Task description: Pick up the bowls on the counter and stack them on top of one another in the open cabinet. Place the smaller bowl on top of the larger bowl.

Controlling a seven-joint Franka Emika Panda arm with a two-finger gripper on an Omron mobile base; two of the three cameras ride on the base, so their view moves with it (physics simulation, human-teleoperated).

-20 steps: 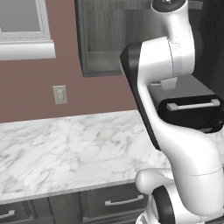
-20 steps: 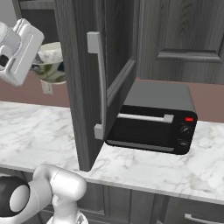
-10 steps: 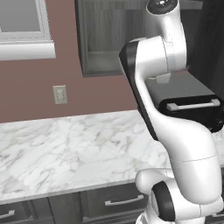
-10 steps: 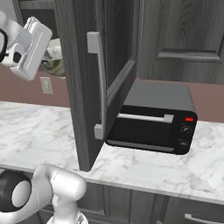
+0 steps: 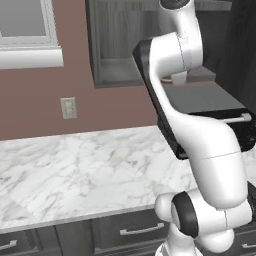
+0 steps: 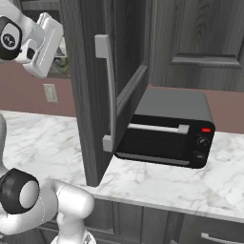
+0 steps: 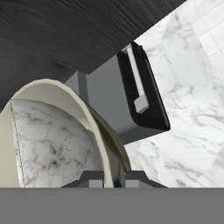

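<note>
Now your tool (image 7: 114, 179) pinches the rim of the wide olive-beige, cream-lined bowl (image 7: 57, 140), raised beside the dark wood-grain open cabinet (image 5: 125, 45) at twelve o'clock; a slip could drop it onto the marble desk (image 5: 85, 170).

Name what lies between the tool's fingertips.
The rim of the larger bowl, in the hand view; the tool grips it edge-on.

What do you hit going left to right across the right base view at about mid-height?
White arm with the gripper → beige wall outlet → dark grey wood-grain cabinet door with its silver bar handle → black toaster oven on the white marble counter.
</note>
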